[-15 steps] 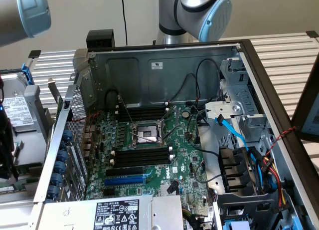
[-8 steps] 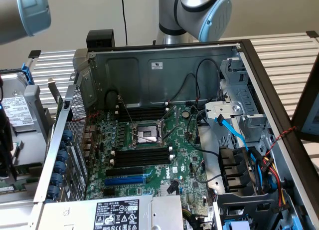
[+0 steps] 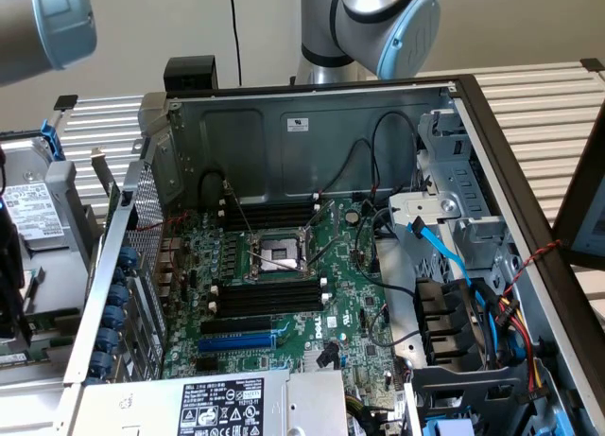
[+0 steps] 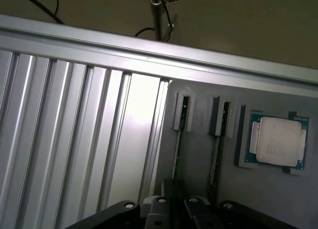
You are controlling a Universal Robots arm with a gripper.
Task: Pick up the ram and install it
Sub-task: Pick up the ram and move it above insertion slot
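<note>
In the wrist view, two ram sticks stand on edge in the slots of a grey holder [image 4: 198,164] on the slatted table. My gripper [image 4: 176,210] sits over the near end of the nearer ram [image 4: 179,149], in line with it; whether it grips the stick cannot be made out. The second ram [image 4: 214,159] stands one slot over. In the exterior view the open computer case [image 3: 312,124] shows the green motherboard [image 3: 359,313] with long black slots [image 3: 267,214] [image 3: 265,299] on either side of the processor socket [image 3: 274,256].
A processor chip [image 4: 277,140] lies in its own pocket of the holder beside the sticks. A blue slot [image 3: 236,341], loose cables [image 3: 444,256] and a drive cage [image 3: 463,209] crowd the case. The arm [image 3: 378,20] stands behind the case. Slatted aluminium table [image 4: 74,139] lies around.
</note>
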